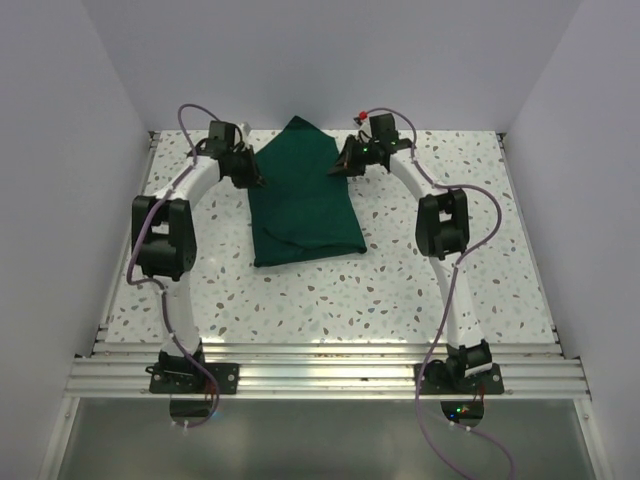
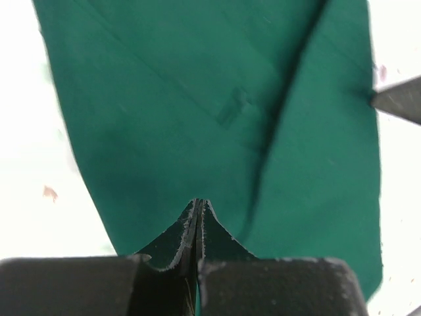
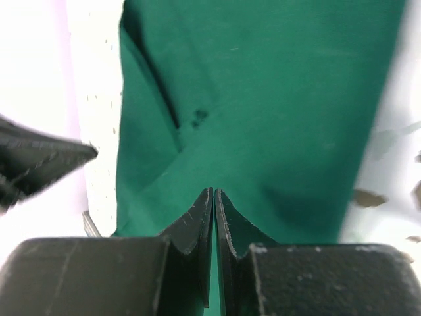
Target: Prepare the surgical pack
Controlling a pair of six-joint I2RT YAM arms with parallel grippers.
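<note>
The surgical pack (image 1: 305,205) is a dark green cloth, spread out in a broad sheet in the middle of the table. Its far end rises to a peak in front of the back wall. My left gripper (image 1: 248,172) is shut on the cloth's left edge near the far end. My right gripper (image 1: 341,165) is shut on the right edge opposite it. In the left wrist view the jaws (image 2: 198,203) meet over the cloth (image 2: 197,99), with a crease running toward them. In the right wrist view the gripper (image 3: 214,192) shows a sliver of green cloth (image 3: 276,99) between its fingers.
The speckled white table (image 1: 330,300) is walled in by white panels at the back and both sides. An aluminium rail (image 1: 320,375) with both arm bases runs along the near edge. Purple cables loop off both arms.
</note>
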